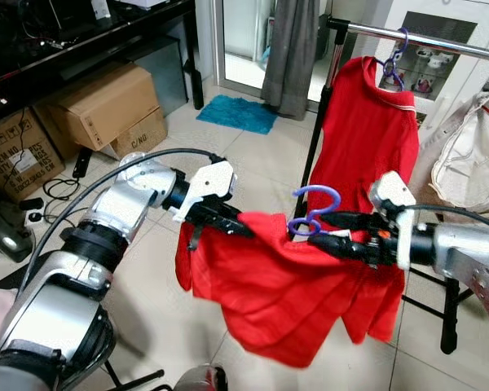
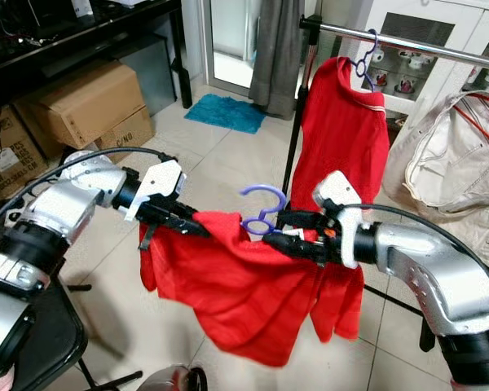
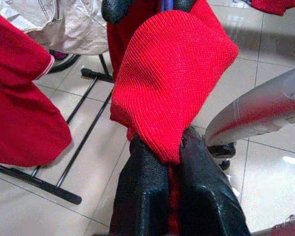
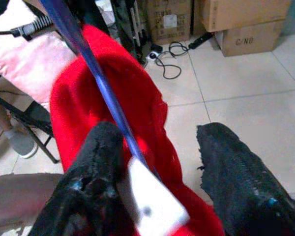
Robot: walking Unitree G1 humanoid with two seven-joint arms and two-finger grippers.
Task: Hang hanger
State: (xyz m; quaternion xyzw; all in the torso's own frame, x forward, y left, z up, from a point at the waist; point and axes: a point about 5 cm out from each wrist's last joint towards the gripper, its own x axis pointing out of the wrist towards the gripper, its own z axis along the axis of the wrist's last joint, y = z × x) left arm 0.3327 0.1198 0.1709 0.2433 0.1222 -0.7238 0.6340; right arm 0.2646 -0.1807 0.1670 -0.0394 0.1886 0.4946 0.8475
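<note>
Together, left gripper (image 1: pixel 228 218) pinches red shirt (image 1: pixel 285 301); right gripper (image 1: pixel 330 232), parted, flanks purple hanger (image 1: pixel 314 210).

left gripper (image 1: pixel 228 220) fingers pinched closed, right gripper (image 1: pixel 330 232) fingers parted

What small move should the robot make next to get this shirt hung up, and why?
Probably close the right gripper on the hanger. The red shirt on its purple hanger hangs low between the left gripper, shut on the shirt's shoulder, and the right gripper at the hanger's neck. The hook sits well below the rail, where another red shirt already hangs.
</note>
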